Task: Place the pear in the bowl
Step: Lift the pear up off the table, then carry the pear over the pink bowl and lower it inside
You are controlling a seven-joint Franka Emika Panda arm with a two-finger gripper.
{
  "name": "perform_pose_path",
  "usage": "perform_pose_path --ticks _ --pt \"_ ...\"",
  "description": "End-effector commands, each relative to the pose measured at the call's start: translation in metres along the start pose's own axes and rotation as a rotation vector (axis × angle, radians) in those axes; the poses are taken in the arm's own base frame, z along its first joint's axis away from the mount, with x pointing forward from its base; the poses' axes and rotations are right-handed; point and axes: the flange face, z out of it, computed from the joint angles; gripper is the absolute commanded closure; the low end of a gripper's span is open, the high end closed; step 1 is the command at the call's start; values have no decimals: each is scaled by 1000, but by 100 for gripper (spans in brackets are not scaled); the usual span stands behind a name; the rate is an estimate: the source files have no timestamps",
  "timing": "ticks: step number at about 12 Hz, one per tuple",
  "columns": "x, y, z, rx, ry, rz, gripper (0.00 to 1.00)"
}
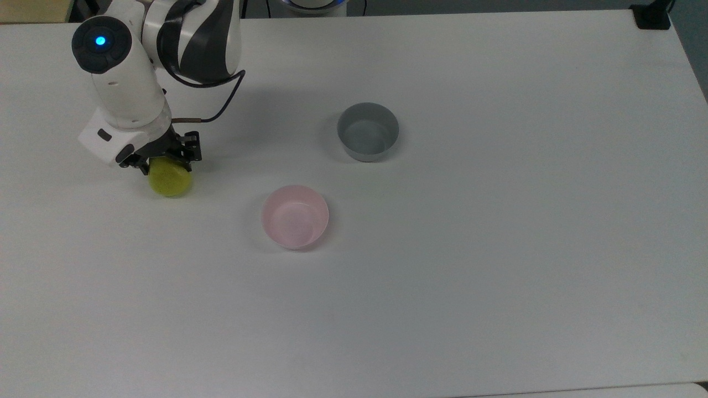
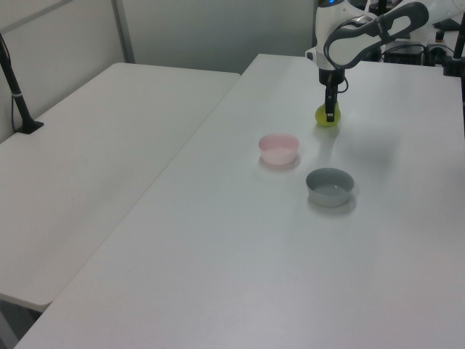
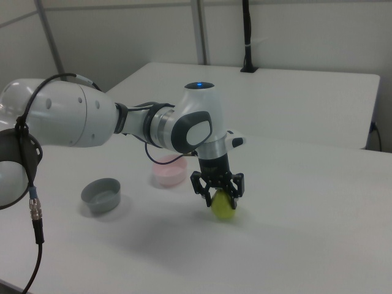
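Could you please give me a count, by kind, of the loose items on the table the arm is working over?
Bowls: 2, a pink bowl and a grey bowl
Pears: 1, the pear, under the gripper
Total: 3

Pear (image 1: 170,182) on the table (image 1: 498,249) at the top view's left, gripper (image 1: 164,160) over it, bowl (image 1: 295,216) to its right, second bowl (image 1: 368,131) beyond.

White arm (image 1: 124,94), dark grey joint bands, blue light, black cable, black jaws.
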Motion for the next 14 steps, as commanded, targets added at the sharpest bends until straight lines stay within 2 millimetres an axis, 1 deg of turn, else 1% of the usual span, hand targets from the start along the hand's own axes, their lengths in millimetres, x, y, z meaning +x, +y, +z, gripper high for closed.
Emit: perform_pose_path --ticks 1,3,5,6,8,9,12,14 --pt "-2 -1 -20 -28 28 -10 45" --pt "-6 -2 -59 -29 39 -2 45" --pt "3 -17 -85 -20 24 -17 45" --pt "4 -16 -97 -25 33 23 45" --pt "9 -24 -126 -39 78 58 45" --pt "6 -29 -140 -41 88 71 45" --pt "-10 -42 -194 26 149 97 45" --pt "-17 -53 -210 53 148 94 45"
